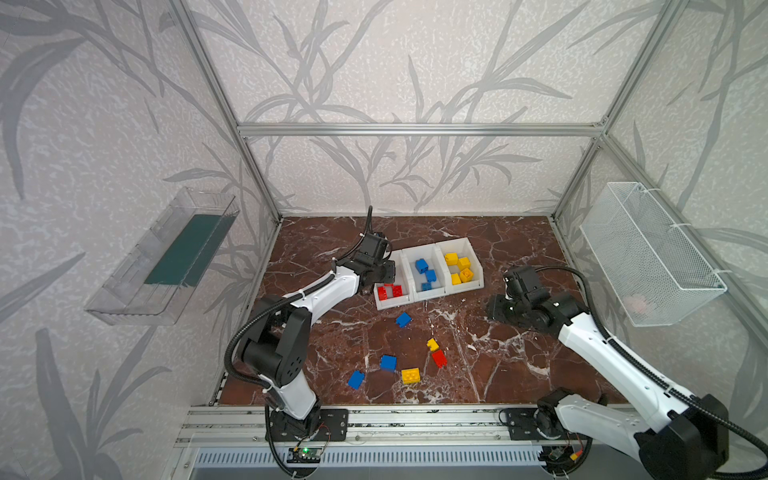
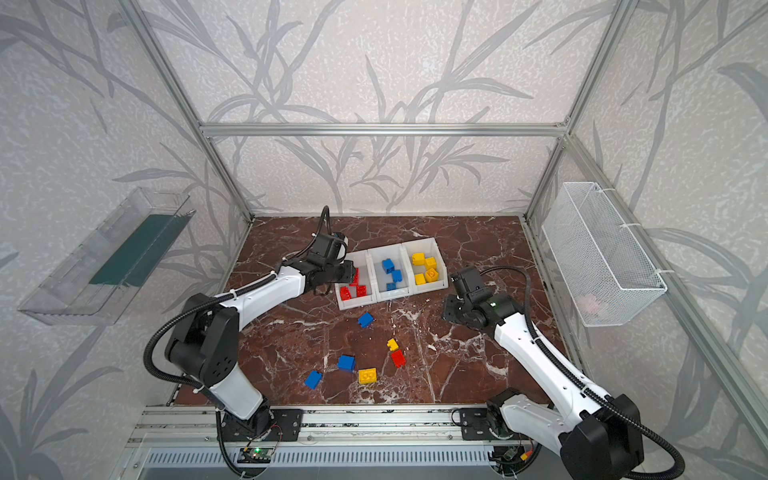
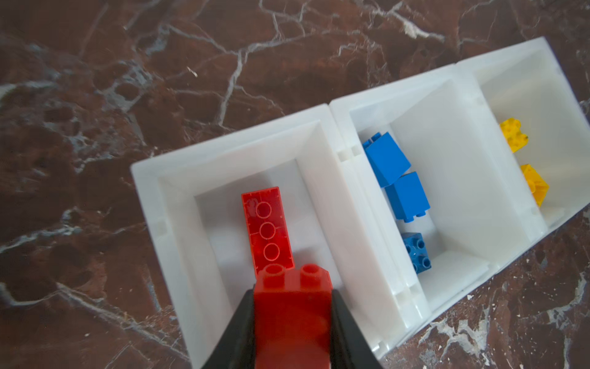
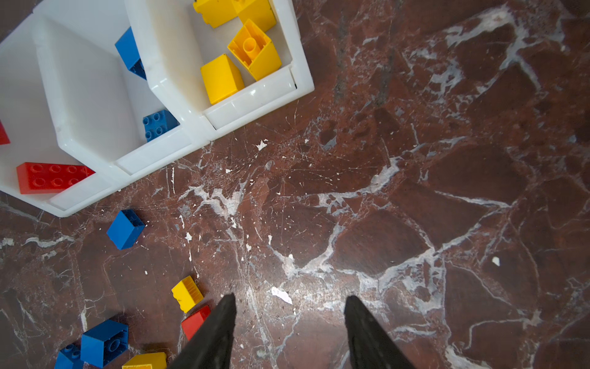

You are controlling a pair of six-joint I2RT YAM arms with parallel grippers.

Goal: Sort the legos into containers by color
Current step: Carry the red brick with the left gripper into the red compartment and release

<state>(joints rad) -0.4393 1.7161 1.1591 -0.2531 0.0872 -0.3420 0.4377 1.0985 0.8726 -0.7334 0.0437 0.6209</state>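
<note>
Above the marble table (image 3: 95,96), left claw (image 3: 292,295) pinches a red brick (image 3: 292,322) over the red-brick bin (image 3: 230,150).

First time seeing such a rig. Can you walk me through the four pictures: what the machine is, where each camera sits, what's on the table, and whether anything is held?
Two robot arms stand at the front of a marble-patterned table. Both top views look down from one camera head, so they nearly match. The other two pictures come from a camera on each arm's wrist, looking past its gripper. Three white bins side by side hold red, blue and yellow bricks; six loose bricks lie in front. The left gripper is shut on a red brick over the red bin. The right gripper is open and empty.
</note>
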